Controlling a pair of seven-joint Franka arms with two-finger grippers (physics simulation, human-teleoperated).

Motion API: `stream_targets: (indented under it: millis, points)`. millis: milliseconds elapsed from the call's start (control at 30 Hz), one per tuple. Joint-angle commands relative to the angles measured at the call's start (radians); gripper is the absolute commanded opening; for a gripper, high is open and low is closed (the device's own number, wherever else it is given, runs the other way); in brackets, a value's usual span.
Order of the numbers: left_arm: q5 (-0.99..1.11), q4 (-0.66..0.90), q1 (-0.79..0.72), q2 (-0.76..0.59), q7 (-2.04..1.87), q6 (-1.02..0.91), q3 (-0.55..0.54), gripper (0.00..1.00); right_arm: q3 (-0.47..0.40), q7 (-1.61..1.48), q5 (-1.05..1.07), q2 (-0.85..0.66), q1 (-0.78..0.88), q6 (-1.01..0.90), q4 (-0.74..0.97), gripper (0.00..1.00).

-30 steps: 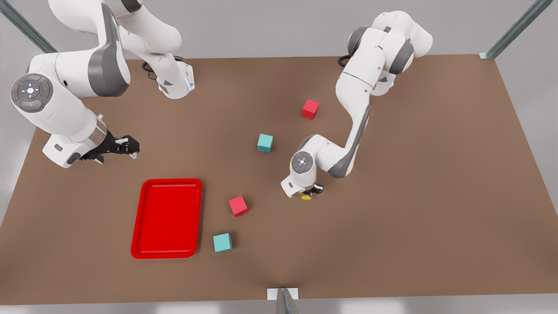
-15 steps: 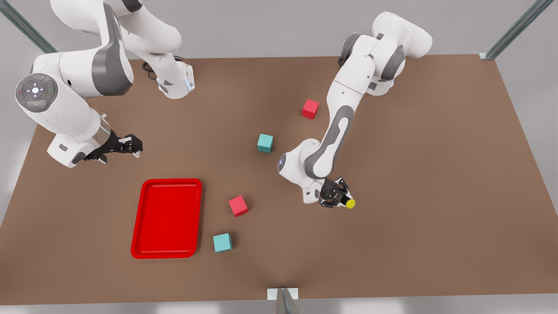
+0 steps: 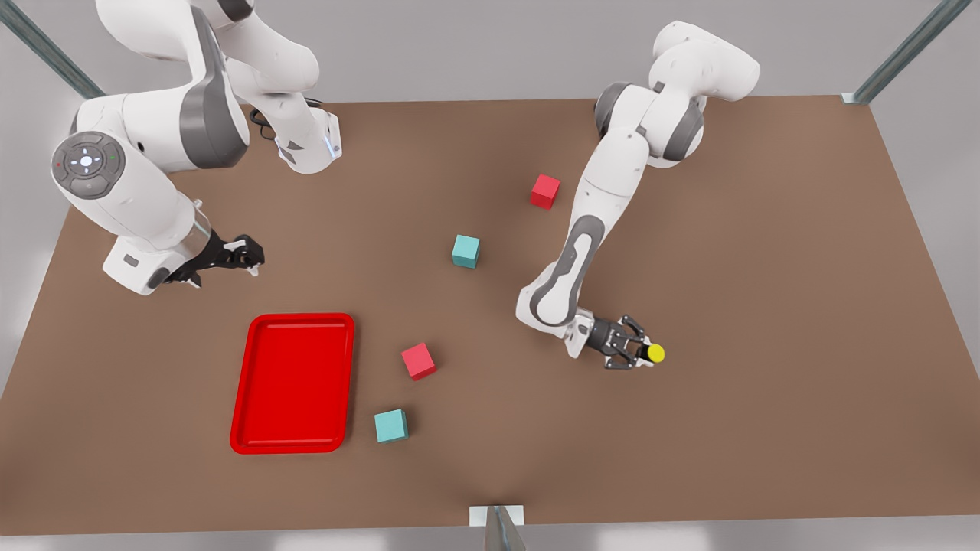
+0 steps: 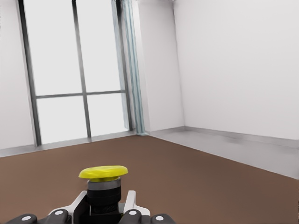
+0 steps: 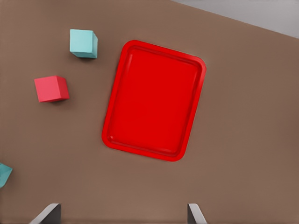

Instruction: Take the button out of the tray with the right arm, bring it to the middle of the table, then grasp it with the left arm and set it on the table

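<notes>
Gripping the button (image 3: 653, 353), left tool (image 3: 641, 353) horizontal.

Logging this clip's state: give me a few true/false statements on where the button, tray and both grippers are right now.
1. The left gripper holds the button. True.
2. The button lies in the tray. False: nothing lies in the tray.
3. The right gripper is open, beyond the tray's far end. True.
4. The button's yellow cap points at the tray. False: it points up.
5. A teal cube sits on the table beside the tray. True.
</notes>
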Motion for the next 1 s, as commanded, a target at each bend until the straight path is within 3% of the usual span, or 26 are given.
stream_targets:
  millis: [0, 67, 167, 533, 600, 700, 967]
  points:
    - [0.043, -0.002, 0.003, 0.002, -0.526, -0.007, 0.001, 0.4, 0.001, 0.0, -0.001, 0.0, -0.001, -0.001, 0.001, 1.0]
    - [0.061, 0.0, 0.023, 0.026, -0.512, 0.013, 0.001, 0.4, 0.001, 0.002, -0.115, 0.007, 0.103, -0.004, 0.001, 1.0]
    - [0.06, 0.0, 0.023, 0.029, -0.513, 0.037, 0.001, 0.4, -0.007, -0.002, 0.031, 0.006, -0.009, -0.004, 0.002, 1.0]
    - [0.063, 0.001, 0.024, 0.062, -0.515, 0.049, -0.001, 0.4, -0.009, -0.005, 0.031, 0.006, -0.018, -0.004, 0.02, 1.0]
    - [0.063, 0.001, 0.023, 0.063, -0.513, 0.049, -0.001, 0.57, -0.009, -0.005, 0.031, 0.006, -0.019, -0.004, 0.02, 1.0]
    - [0.061, 0.001, 0.023, 0.063, -0.513, 0.049, 0.001, 0.94, -0.009, -0.005, 0.031, 0.006, -0.019, -0.004, 0.02, 1.0]
    - [0.06, 0.003, 0.021, 0.062, -0.515, 0.048, -0.001, 1.0, -0.007, -0.005, 0.037, 0.006, -0.041, -0.004, 0.022, 1.0]
